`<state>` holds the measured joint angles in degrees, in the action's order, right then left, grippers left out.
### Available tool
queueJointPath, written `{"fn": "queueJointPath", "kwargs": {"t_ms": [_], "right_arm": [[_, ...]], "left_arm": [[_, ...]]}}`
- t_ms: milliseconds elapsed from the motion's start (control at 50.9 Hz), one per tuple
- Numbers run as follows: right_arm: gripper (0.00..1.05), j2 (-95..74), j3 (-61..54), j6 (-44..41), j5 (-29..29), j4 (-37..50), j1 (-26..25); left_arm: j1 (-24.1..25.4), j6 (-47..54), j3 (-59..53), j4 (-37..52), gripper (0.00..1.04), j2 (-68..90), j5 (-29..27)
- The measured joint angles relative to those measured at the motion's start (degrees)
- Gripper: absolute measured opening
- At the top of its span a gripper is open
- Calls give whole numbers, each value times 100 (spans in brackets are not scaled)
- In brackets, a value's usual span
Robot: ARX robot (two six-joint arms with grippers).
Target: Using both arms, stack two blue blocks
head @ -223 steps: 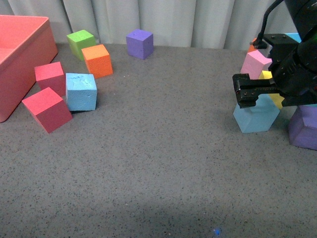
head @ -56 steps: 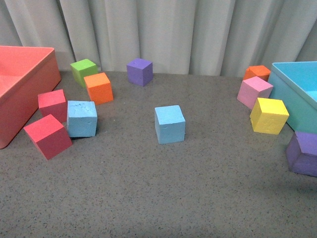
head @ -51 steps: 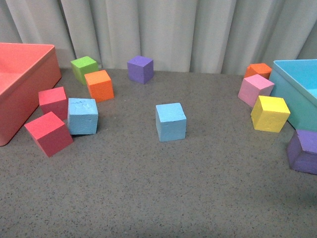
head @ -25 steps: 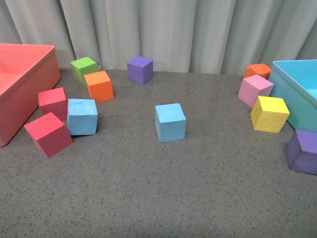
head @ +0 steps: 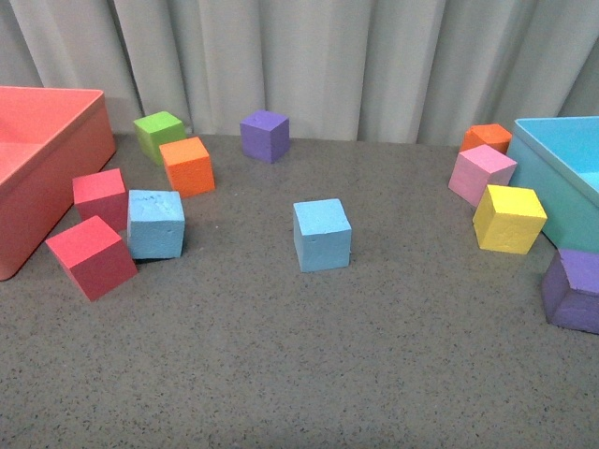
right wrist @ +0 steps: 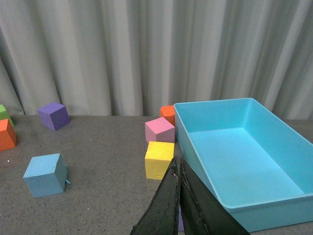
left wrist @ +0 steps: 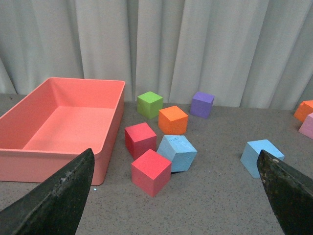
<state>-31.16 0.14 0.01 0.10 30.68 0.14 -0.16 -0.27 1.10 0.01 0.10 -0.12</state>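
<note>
We are not seeing either arm from the front camera. On the grey tabletop (head: 281, 374), the smooth blue block (head: 322, 234) is sitting alone near the middle, flat and upright, touching nothing. The scuffed blue block (head: 155, 223) is sitting well apart from it, toward our left. It is resting up against one red cube (head: 100, 196) and just beside a second red cube (head: 91, 256) that is lying turned at an angle. An orange cube (head: 187, 166) and a green cube (head: 158, 134) are standing farther back, near the coral bin (head: 47, 196).

We are holding our left gripper (left wrist: 173, 155) above the table with its fingers (left wrist: 63, 196) spread wide and gripping nothing. Our right gripper (right wrist: 177, 166) is showing its fingers pressed together on nothing. It is hanging near the turquoise bin (right wrist: 264, 215), where a yellow cube (right wrist: 159, 159) and a pink cube (right wrist: 159, 129) are sitting just beside the bin's wall.
</note>
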Motion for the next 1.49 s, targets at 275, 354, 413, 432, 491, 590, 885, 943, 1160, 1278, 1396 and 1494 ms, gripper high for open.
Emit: {"fn": "queueJointPath", "kwargs": {"t_ms": [275, 354, 413, 432, 491, 590, 885, 943, 1160, 1278, 1396, 1494], "right_arm": [[1, 772, 0, 0, 0, -719, 0], [1, 957, 0, 0, 2, -903, 0], [1, 1128, 0, 2, 0, -1069, 0], [1, 1196, 0, 2, 0, -1128, 0], [1, 1305, 0, 2, 0, -1235, 0], [1, 1530, 0, 0, 0, -1464, 0], [1, 2044, 0, 0, 0, -1974, 0], [1, 2122, 0, 0, 0, -2052, 0], [1, 3086, 2, 0, -17, -3047, 0], [3, 3086, 2, -2, -17, -3058, 0], [26, 3091, 2, -2, -17, -3058, 0], [49, 3091, 2, -2, -17, -3060, 0]], "left_arm": [[0, 0, 0, 0, 98, 0, 0], [0, 0, 0, 0, 98, 0, 2], [0, 0, 0, 0, 98, 0, 0], [0, 0, 0, 0, 98, 0, 0], [0, 0, 0, 0, 98, 0, 0], [0, 0, 0, 0, 98, 0, 0], [0, 0, 0, 0, 98, 0, 0], [0, 0, 0, 0, 98, 0, 0], [0, 0, 0, 0, 98, -2, 0], [0, 0, 0, 0, 98, -2, 0], [0, 0, 0, 0, 98, -2, -2], [0, 0, 0, 0, 98, -2, 0]]}}
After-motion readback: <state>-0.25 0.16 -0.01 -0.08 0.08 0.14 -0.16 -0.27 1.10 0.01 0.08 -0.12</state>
